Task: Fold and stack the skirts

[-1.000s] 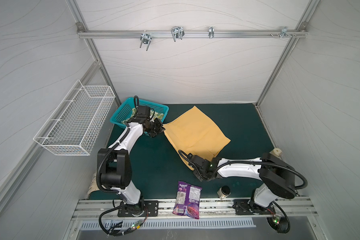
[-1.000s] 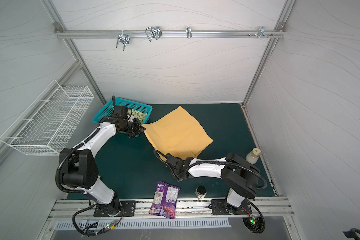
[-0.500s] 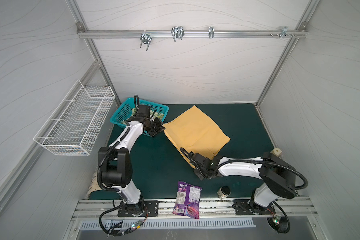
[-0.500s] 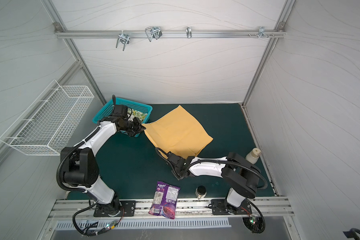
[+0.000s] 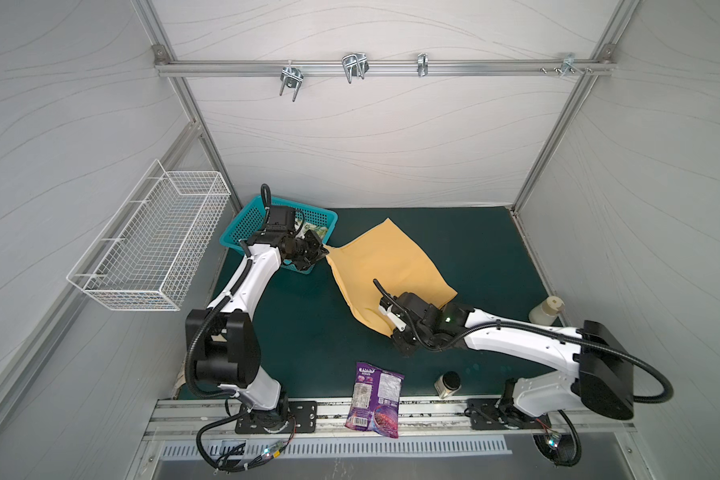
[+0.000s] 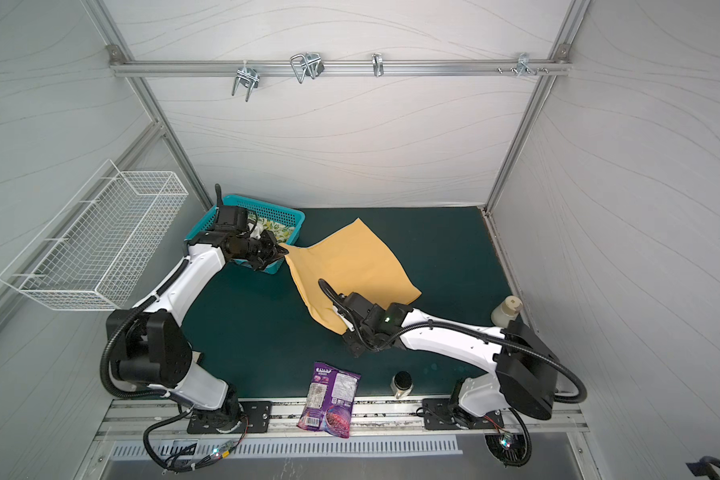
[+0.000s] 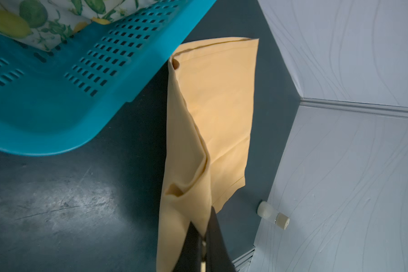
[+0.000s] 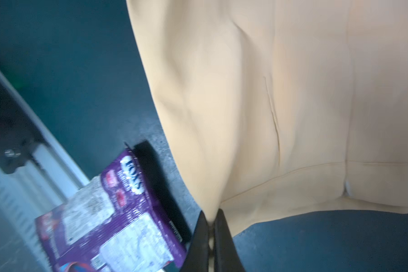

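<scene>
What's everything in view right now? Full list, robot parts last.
mustard-yellow skirt: one, plain yellow, spread on the mat, two corners pinched
lemon-print skirt: one, cream with lemons and leaves, inside the basket
basket: one, teal, back left of the mat
snack bag: one, purple, front edge, overhanging the rail
jar: one, dark lid, front edge, right of the bag
bottle: one, cream, by the right wall
wire basket: one, white, on the left wall
mat: one, dark green
left gripper: shut on the skirt corner by the basket
right gripper: shut on the near corner
</scene>
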Controlling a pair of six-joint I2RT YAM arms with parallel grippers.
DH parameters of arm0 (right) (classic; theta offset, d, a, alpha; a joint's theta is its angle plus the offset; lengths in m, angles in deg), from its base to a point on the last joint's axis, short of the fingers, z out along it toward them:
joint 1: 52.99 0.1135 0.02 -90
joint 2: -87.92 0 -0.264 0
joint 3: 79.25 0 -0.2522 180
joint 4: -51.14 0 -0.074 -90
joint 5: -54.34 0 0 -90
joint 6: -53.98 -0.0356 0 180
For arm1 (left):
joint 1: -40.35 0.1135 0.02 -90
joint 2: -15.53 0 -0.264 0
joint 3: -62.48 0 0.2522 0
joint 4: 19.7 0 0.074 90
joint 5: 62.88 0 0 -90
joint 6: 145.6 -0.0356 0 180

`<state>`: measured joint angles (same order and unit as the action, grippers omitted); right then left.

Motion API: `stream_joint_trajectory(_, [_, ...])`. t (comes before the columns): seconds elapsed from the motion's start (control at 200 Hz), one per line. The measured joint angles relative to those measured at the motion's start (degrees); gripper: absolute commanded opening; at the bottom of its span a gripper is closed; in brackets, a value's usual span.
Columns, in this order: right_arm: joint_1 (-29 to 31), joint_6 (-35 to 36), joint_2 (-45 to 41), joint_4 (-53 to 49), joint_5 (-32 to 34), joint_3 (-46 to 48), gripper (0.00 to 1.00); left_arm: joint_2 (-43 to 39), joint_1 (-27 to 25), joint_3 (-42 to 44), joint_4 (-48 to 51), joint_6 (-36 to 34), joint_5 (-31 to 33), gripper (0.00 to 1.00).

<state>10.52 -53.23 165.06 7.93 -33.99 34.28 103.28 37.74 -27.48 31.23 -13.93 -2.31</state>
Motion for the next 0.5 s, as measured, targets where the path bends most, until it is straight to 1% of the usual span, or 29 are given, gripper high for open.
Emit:
stream_joint_trajectory(0.135, [-2.27,-1.4,-4.35,-2.91,-4.79,-0.81,0.02,-5.57,-0.17,1.09,-0.59,0.02,0.04,0.0])
stream_joint_trajectory(0.245, [-6.45,-2.12,-5.99,-4.63,-8.04,-0.79,0.02,-6.64,-0.94,1.29,-1.84,0.09,-0.11,0.0])
stream_joint_trajectory(0.36, [-12.52,-2.6,-6.51,-5.88,-11.43,-0.76,0.02,-3.52,-2.67,0.24,-2.67,0.24,0.17,0.0])
stream_joint_trajectory(0.5, [-19.91,-2.78,-6.51,-6.23,-15.15,-0.74,0.02,3.72,-6.29,-4.9,-3.13,0.63,0.94,0.0])
